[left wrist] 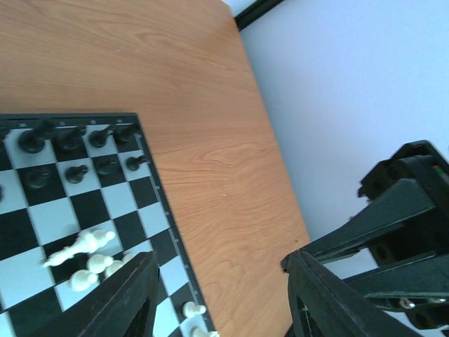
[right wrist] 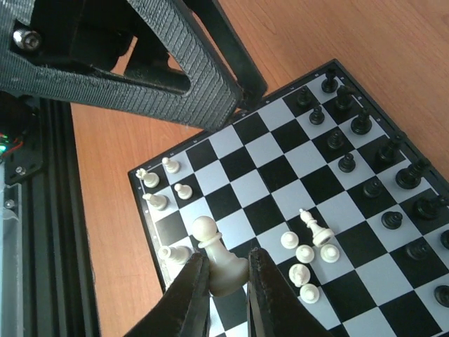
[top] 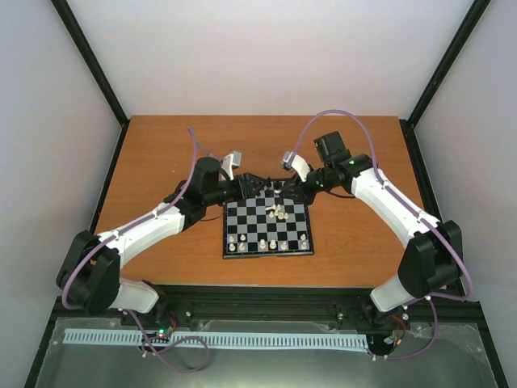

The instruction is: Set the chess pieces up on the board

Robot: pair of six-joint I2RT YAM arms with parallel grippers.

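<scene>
The board (top: 252,220) lies at the table's middle, between both arms. In the right wrist view my right gripper (right wrist: 228,281) is shut on the base of a cream-white pawn (right wrist: 216,254), held tilted above the board (right wrist: 280,172) near its black end. A loose cluster of white chess pieces (right wrist: 309,254) lies mid-board, some tipped over. Other white pieces (right wrist: 163,184) stand along the near edge, and black pieces (right wrist: 379,156) fill the far rows. My left gripper (left wrist: 221,291) hangs over the board's far edge (left wrist: 156,189), open with nothing held between its fingers (left wrist: 123,298).
Orange-brown wooden table (top: 161,153) surrounds the board, with black frame rails (top: 105,73) and white walls behind. The left arm's gripper (right wrist: 147,67) looms close over the board's corner in the right wrist view. A black rail (top: 266,303) runs along the near table edge.
</scene>
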